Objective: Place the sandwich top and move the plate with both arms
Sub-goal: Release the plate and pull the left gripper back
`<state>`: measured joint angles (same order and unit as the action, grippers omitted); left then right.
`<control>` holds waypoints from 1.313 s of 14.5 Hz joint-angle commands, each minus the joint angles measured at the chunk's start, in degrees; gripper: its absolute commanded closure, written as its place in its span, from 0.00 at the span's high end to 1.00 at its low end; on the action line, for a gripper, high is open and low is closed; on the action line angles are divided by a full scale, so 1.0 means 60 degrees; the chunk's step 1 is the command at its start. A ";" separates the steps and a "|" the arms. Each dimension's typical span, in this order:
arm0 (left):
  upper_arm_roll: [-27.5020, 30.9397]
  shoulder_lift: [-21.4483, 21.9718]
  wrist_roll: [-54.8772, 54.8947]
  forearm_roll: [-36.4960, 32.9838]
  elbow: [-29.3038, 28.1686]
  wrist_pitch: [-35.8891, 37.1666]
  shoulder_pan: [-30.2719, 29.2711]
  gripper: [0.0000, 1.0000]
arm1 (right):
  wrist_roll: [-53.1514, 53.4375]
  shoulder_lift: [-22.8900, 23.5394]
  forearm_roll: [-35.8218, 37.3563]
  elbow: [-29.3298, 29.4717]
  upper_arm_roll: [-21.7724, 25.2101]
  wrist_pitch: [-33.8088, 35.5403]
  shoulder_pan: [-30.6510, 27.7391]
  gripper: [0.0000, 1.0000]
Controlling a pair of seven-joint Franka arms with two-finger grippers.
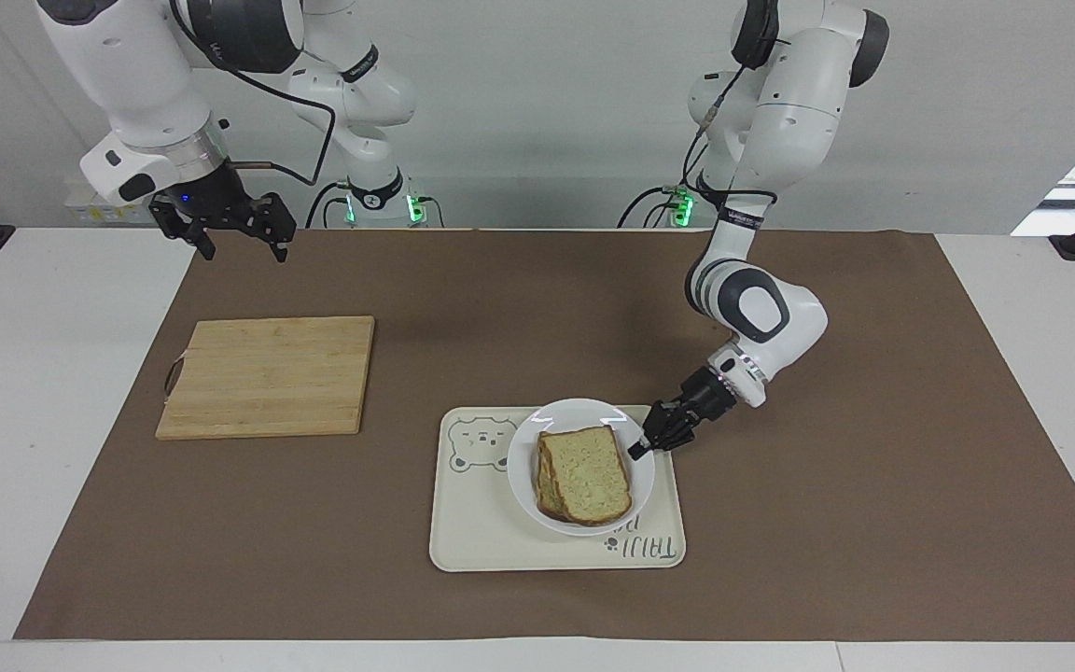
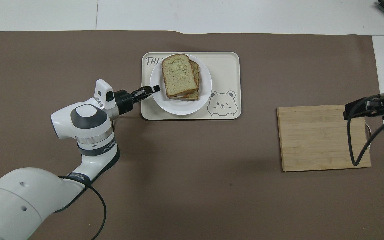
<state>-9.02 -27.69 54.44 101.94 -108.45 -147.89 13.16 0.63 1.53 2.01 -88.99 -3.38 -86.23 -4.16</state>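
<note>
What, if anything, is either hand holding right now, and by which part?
The left hand pinches the plate at its rim, toward the left arm's end. The right hand holds nothing.

Cream tray [image 1: 491, 546] showing printed bear face [image 2: 221, 103] plus lettering, "TAIJI BEAR" with paw mark, reading upside down in facing view. White plate [image 2: 178, 107] covering most of it in overhead view, leaving only "TAI".
</note>
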 commanded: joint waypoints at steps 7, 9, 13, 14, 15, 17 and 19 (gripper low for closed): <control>0.0199 0.0541 -0.1119 -0.1828 0.0293 -0.0445 -0.0011 0.71 | 0.0116 -0.0065 0.0075 -0.0080 -0.0081 -0.0101 -0.0083 1.00; 0.0432 0.0951 -0.1148 -0.2105 0.0248 -0.0576 -0.0040 0.82 | 0.0116 -0.0050 0.0075 -0.0080 -0.0081 -0.0101 -0.0083 1.00; 0.1047 0.1509 -0.1265 -0.2777 0.0263 -0.0533 -0.0040 0.85 | 0.0116 -0.0050 0.0075 -0.0080 -0.0081 -0.0101 -0.0083 1.00; 0.1194 0.1568 -0.1614 -0.3390 0.0321 -0.0460 -0.0055 0.85 | 0.0116 -0.0050 0.0075 -0.0080 -0.0081 -0.0101 -0.0083 1.00; 0.1326 0.1626 -0.1965 -0.3874 0.0394 -0.0358 -0.0069 0.85 | 0.0116 -0.0050 0.0075 -0.0080 -0.0081 -0.0101 -0.0083 1.00; 0.1574 0.1685 -0.2450 -0.4768 0.0482 -0.0109 -0.0084 0.85 | 0.0116 -0.0050 0.0075 -0.0080 -0.0095 -0.0101 -0.0083 1.00; 0.2028 0.1846 -0.2787 -0.6011 0.0497 0.0212 -0.0084 0.85 | 0.0116 -0.0050 0.0075 -0.0080 -0.0081 -0.0101 -0.0083 1.00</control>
<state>0.71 -17.85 40.37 71.78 -105.44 -149.57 12.64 0.62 1.53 2.01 -88.99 -3.38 -86.23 -4.16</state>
